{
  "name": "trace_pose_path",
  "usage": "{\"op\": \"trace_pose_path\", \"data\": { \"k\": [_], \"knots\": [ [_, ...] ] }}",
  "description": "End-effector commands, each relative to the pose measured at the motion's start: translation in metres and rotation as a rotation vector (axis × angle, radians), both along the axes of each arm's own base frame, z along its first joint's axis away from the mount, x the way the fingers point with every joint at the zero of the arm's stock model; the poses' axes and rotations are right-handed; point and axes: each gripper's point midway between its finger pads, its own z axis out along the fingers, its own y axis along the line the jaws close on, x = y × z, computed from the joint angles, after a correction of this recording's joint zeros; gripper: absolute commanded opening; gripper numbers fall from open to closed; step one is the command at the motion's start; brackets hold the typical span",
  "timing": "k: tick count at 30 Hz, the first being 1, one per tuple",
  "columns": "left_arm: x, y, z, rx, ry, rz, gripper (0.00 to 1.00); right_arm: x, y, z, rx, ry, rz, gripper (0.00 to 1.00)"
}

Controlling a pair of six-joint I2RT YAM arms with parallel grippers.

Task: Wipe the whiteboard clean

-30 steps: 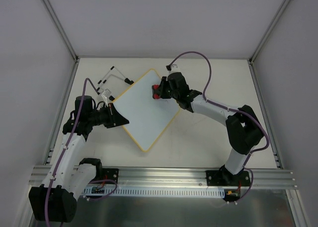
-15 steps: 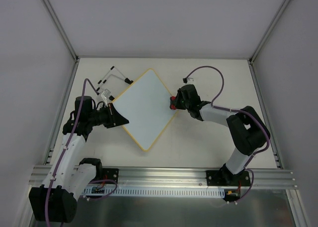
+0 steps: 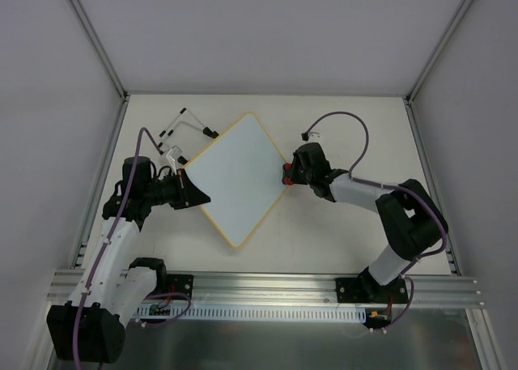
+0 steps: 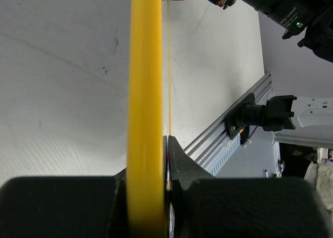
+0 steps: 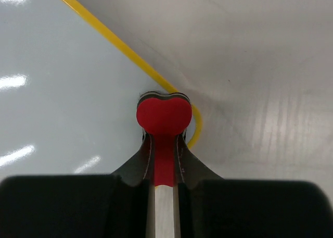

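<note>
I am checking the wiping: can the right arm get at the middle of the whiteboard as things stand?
Probably yes. The right gripper, shut on the red eraser, sits at the right corner of the whiteboard, and the board's face is bare. The left gripper clamps only its left edge.

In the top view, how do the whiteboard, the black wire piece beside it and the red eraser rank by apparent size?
1. whiteboard, clearly largest.
2. wire piece, long but thin.
3. eraser, smallest, only partly visible.
</note>
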Motion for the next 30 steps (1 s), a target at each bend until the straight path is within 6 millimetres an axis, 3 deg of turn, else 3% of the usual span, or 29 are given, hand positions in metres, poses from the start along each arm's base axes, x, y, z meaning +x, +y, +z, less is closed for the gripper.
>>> {"op": "trace_pose_path", "data": {
  "k": [1, 6, 11, 17, 24, 30],
  "knots": [
    [0.001, -0.005, 0.019, -0.006, -0.111, -0.056, 0.0, -0.001, -0.028, 0.02, -0.056, -0.051, -0.056, 0.0],
    [0.006, -0.001, 0.018, 0.019, -0.124, -0.038, 0.0, -0.004, -0.077, 0.025, -0.121, -0.047, -0.195, 0.0],
    [0.008, 0.001, 0.016, 0.039, -0.135, -0.027, 0.0, -0.014, -0.126, 0.014, -0.211, 0.015, -0.341, 0.01],
    [0.01, 0.003, 0.014, 0.053, -0.141, -0.021, 0.0, -0.015, -0.14, -0.008, -0.213, 0.094, -0.4, 0.08],
    [0.012, 0.006, 0.012, 0.071, -0.149, -0.011, 0.0, -0.017, -0.148, -0.029, -0.218, 0.155, -0.46, 0.39],
    [0.015, 0.007, 0.016, 0.082, -0.169, -0.008, 0.0, -0.021, -0.151, -0.025, -0.223, 0.161, -0.458, 0.67]
  ]
}}
